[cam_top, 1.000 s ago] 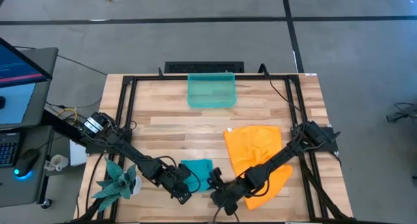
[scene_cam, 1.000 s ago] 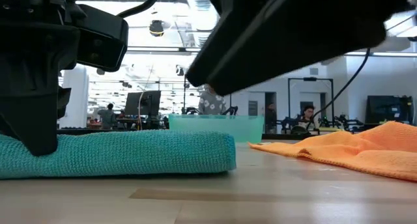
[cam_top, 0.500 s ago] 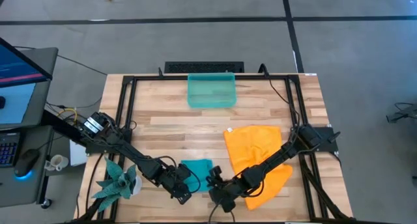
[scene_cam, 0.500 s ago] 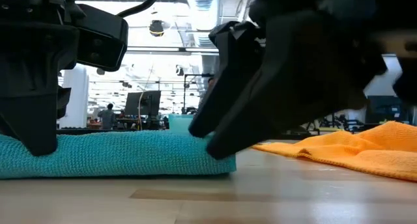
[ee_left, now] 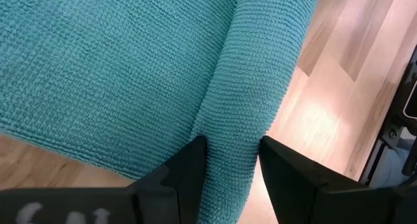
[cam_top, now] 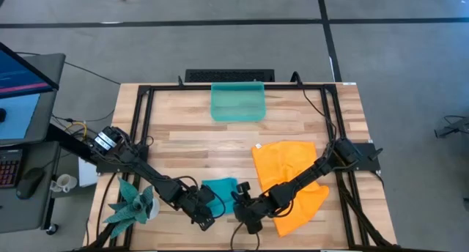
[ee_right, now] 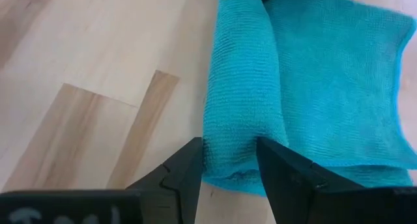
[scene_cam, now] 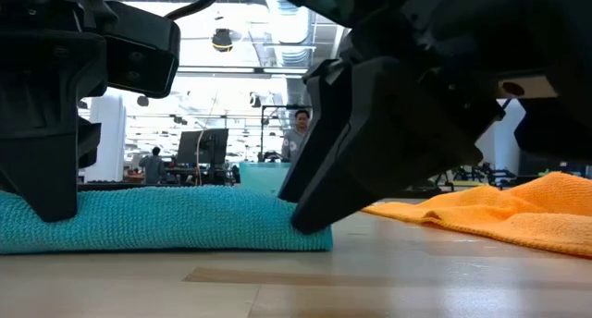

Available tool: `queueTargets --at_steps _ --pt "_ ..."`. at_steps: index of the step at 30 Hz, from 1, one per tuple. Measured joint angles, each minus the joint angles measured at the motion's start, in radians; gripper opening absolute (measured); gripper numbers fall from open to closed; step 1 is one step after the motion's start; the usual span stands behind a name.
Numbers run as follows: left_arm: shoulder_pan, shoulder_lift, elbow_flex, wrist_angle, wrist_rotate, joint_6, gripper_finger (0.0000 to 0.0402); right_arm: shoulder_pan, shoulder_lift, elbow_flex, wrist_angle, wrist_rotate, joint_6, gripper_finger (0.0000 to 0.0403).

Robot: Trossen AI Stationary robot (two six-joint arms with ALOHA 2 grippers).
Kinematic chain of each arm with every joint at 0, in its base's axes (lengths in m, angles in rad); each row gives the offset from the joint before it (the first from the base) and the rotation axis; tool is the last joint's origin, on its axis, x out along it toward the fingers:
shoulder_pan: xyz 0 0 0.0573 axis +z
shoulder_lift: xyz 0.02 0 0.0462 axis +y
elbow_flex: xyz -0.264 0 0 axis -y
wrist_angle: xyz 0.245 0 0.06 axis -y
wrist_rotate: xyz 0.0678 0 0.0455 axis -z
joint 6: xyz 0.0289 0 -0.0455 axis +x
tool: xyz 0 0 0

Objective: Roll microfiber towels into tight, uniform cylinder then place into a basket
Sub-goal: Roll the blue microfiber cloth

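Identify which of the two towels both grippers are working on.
The teal-blue towel, partly rolled near the table's front edge; each gripper straddles one end of its roll. The orange towel lies crumpled and ungripped beside it.

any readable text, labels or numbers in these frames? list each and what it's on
None readable.
Pale marks at the base of the left gripper: blurred, unreadable.
Similar pale marks at the base of the right gripper: blurred, unreadable.
Monitor beside the table: screen lit, content too small to read.
No print visible on the teal towel, orange towel or basket.
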Motion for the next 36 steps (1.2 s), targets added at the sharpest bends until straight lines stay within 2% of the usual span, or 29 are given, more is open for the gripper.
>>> queueTargets --at_steps 8,23,27,36 --pt "0.000 0.001 0.000 0.007 -0.034 0.038 0.0141 -0.009 -0.003 -0.060 0.055 -0.033 0.073 0.0170" --pt "0.000 0.001 0.000 0.005 -0.088 0.114 0.0141 -0.011 -0.003 -0.061 0.054 -0.059 0.132 0.0166" --pt "0.000 0.002 0.000 0.003 -0.115 0.148 0.0141 -0.022 -0.003 -0.060 0.044 -0.078 0.189 0.0133" --pt "0.000 0.002 0.000 0.003 -0.135 0.168 0.0141 -0.037 -0.005 -0.059 0.040 -0.144 0.235 0.0016"
